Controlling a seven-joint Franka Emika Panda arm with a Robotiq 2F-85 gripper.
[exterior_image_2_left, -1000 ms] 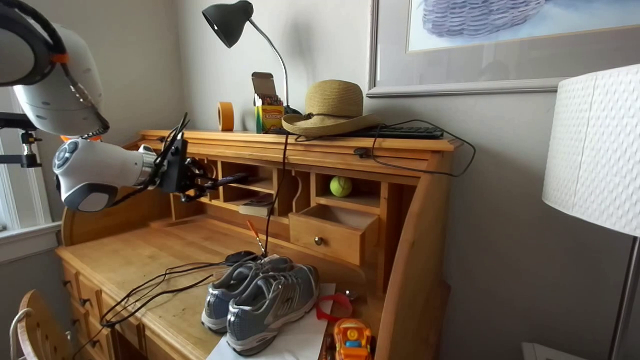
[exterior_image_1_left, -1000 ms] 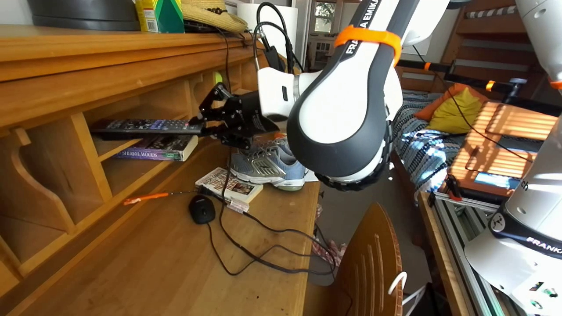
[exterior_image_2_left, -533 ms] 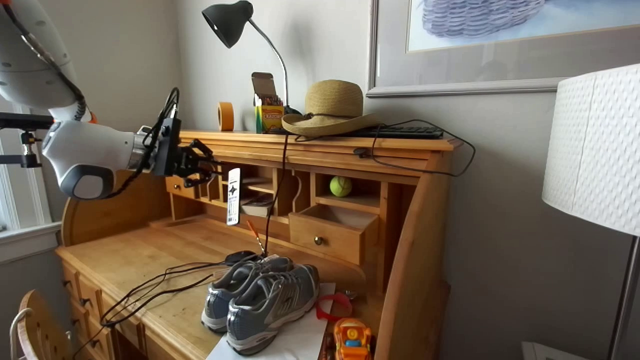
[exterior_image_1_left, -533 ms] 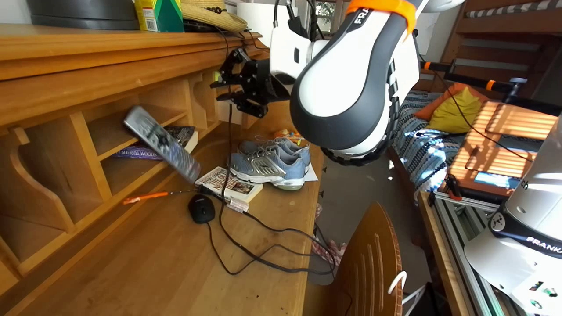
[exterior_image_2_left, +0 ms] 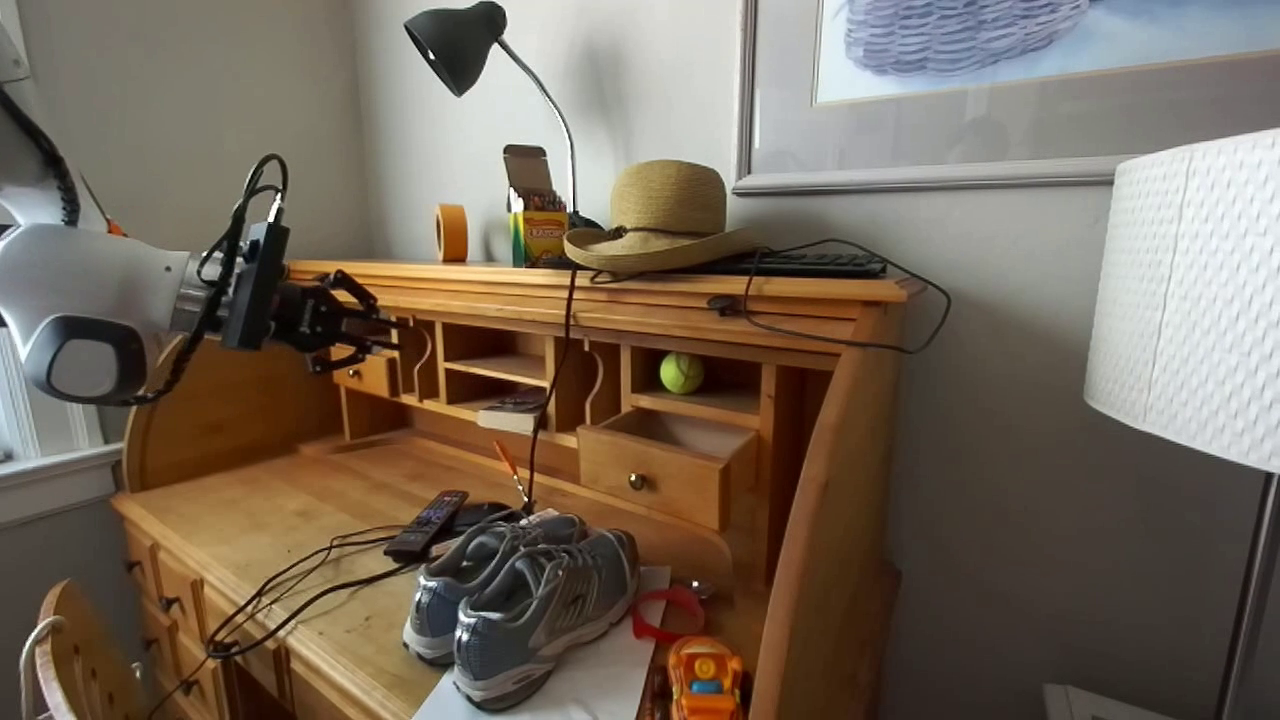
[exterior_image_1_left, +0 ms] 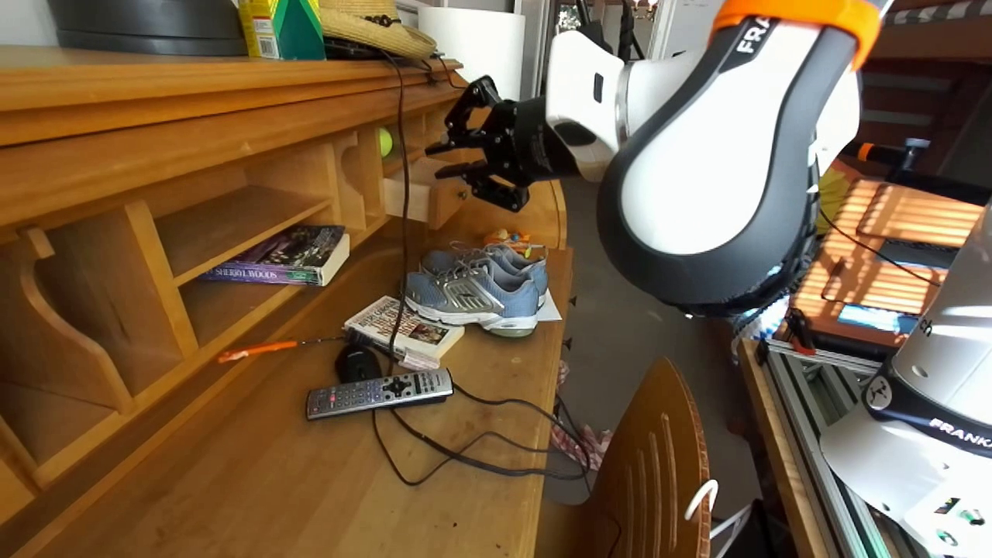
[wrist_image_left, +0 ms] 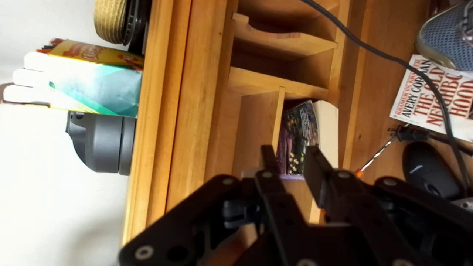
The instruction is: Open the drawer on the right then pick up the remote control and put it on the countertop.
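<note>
The remote control [exterior_image_1_left: 380, 394] lies buttons up on the wooden countertop [exterior_image_1_left: 256, 473], across black cables [wrist_image_left: 384, 55] and just beside the computer mouse [exterior_image_1_left: 356, 363]; whether those two touch cannot be told. The gripper [exterior_image_1_left: 434, 161] hangs well above and apart from it, its fingers [wrist_image_left: 317, 177] spread, with a gap showing between the tips. In both exterior views the small drawer [exterior_image_2_left: 652, 478] stands pulled out beneath the cubby [exterior_image_2_left: 728, 380] with the tennis ball [exterior_image_2_left: 681, 372]. The Avery Corman paperback [wrist_image_left: 430, 98] lies near the remote control.

In an exterior view, lower left, remote control [exterior_image_1_left: 380, 394] partly hides mouse [exterior_image_1_left: 356, 364]. Wrist view crops shoe [wrist_image_left: 446, 40], upper right.
</note>
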